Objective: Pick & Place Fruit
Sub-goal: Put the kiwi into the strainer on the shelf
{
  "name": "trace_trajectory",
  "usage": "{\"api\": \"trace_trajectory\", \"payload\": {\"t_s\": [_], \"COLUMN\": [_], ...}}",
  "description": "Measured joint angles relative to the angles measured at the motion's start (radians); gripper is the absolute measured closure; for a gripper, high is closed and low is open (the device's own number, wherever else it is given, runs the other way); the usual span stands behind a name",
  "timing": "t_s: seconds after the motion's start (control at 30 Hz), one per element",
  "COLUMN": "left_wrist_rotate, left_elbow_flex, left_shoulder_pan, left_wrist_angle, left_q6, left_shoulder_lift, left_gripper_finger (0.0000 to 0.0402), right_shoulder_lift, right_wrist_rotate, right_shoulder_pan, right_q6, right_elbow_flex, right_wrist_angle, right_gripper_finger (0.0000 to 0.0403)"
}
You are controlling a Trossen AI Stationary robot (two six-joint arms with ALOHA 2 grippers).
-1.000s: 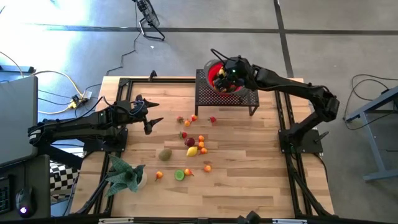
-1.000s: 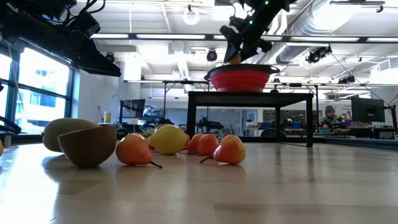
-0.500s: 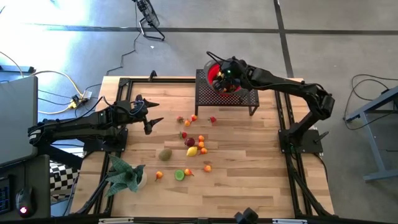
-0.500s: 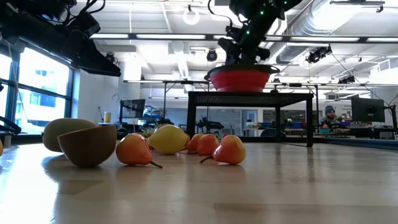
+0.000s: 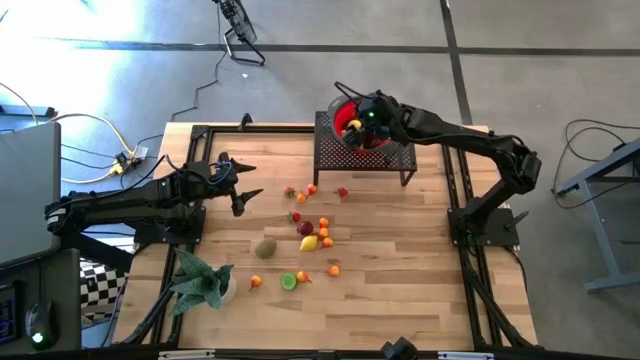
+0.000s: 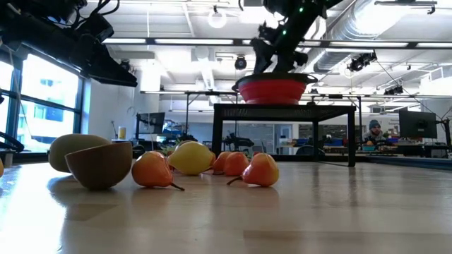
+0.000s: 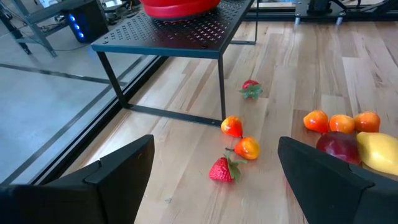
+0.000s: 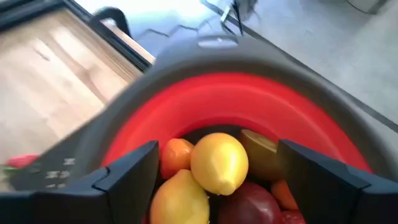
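Wooden planks fill my high view, with fruit scattered mid-table. My left gripper [image 7: 211, 171] waits with its fingers spread wide and nothing between them — just ahead of the fingertips lie a strawberry [image 7: 221, 169] and two small oranges [image 7: 240, 138], and off toward one finger a plum [image 7: 339, 148] touches a lemon [image 7: 379, 151]. Farther off, my right gripper [image 8: 214, 171] hangs over the red bowl [image 8: 186, 109] on the black mesh stand [image 5: 365, 155], fingers apart and gripping nothing. Between them a yellow lemon [image 8: 219, 163] tops the pile, beside what may be a kiwi [image 8: 261, 152].
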Motion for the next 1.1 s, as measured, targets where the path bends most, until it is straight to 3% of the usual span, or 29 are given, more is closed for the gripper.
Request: {"api": "trace_trajectory", "payload": {"t_s": [0.4, 0.57, 0.87, 1.1], "left_wrist_rotate": [0.000, 0.000, 0.000, 0.000], "left_elbow_flex": [0.000, 0.000, 0.000, 0.000], "left_shoulder_pan": [0.000, 0.000, 0.000, 0.000], "left_wrist_angle": [0.000, 0.000, 0.000, 0.000], "left_q6": [0.000, 0.000, 0.000, 0.000], "left_shoulder_lift": [0.000, 0.000, 0.000, 0.000], "left_gripper_finger": [0.0064, 0.0064, 0.0064, 0.0064], "right_shoulder_lift": [-0.165, -0.224, -0.263, -0.212], "right_wrist_rotate": [-0.006, -0.006, -0.018, -0.034], "right_shoulder_pan": [0.095, 0.156, 0.277, 0.441], "right_q6": [-0.067, -0.060, 0.235, 0.385], "right_elbow_flex": [0.000, 0.000, 0.000, 0.000], "right_wrist_angle": [-0.012, -0.096, -0.387, -0.403], "right_gripper_finger": [0.0157, 0.0186, 0.0228, 0.0251]}}
